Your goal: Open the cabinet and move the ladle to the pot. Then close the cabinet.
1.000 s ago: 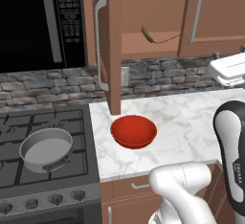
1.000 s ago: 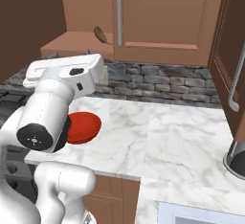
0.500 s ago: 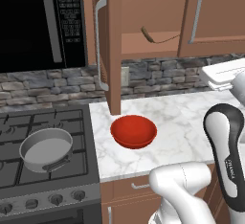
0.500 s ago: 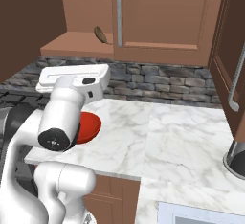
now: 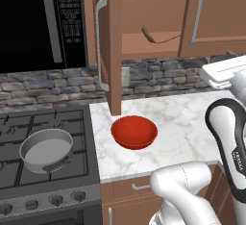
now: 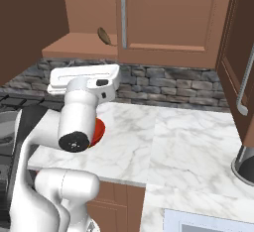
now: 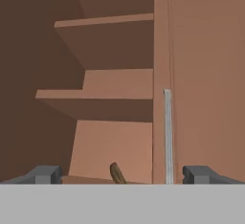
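The cabinet (image 5: pixel 158 7) hangs above the counter with its left door (image 5: pixel 108 46) swung open and its right door (image 5: pixel 214 12) shut. The ladle (image 5: pixel 149 35) lies on the lowest shelf, scoop to the left, thin handle running right; its scoop (image 6: pixel 104 35) also shows from the other side. In the hand view the ladle (image 7: pixel 117 173) sits low on that shelf, between my fingertips (image 7: pixel 45 174). My gripper (image 7: pixel 123 176) is open and empty, facing the open cabinet from below and in front. The grey pot (image 5: pixel 45 149) rests on the stove at the left.
A red bowl (image 5: pixel 134 131) sits on the marble counter (image 5: pixel 182 118) under the open door. The black microwave (image 5: pixel 33 22) hangs left of the cabinet. The open door's edge juts out over the counter. Another dark door with a bar handle (image 6: pixel 243 77) stands at the far right.
My hand has shifted a little toward the cabinet opening while the arm's links swung round. The jaws stayed open. Ladle, bowl and pot have not moved.
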{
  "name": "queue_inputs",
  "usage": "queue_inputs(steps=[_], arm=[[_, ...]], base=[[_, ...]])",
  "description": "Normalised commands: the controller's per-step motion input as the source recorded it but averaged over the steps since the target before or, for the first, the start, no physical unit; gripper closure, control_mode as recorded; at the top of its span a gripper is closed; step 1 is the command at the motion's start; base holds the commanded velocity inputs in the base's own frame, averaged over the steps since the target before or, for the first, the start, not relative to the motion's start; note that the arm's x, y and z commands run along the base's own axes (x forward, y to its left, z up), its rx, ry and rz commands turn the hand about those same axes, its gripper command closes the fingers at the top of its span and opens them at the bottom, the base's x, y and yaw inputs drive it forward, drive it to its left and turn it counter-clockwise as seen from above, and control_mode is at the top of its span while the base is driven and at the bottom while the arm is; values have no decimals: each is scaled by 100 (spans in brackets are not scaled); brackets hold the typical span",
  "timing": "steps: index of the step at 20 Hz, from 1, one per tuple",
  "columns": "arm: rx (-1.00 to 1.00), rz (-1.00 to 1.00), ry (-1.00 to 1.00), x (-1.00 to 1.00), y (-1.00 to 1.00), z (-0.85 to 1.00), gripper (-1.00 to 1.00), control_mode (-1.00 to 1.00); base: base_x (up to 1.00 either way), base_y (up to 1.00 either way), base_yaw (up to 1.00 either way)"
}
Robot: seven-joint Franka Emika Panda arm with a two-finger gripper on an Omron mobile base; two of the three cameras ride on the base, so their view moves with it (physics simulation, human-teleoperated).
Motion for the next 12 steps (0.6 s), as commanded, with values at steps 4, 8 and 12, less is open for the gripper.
queue_inputs(steps=[4, 8, 12], arm=[[2, 3, 0, 42, -19, 0, -100, -100], [0, 0, -1, 33, -9, 0, -100, -100], [0, 0, -1, 30, -8, 0, -100, -100]], base=[[0, 0, 0], [0, 0, 0], [0, 0, 0]])
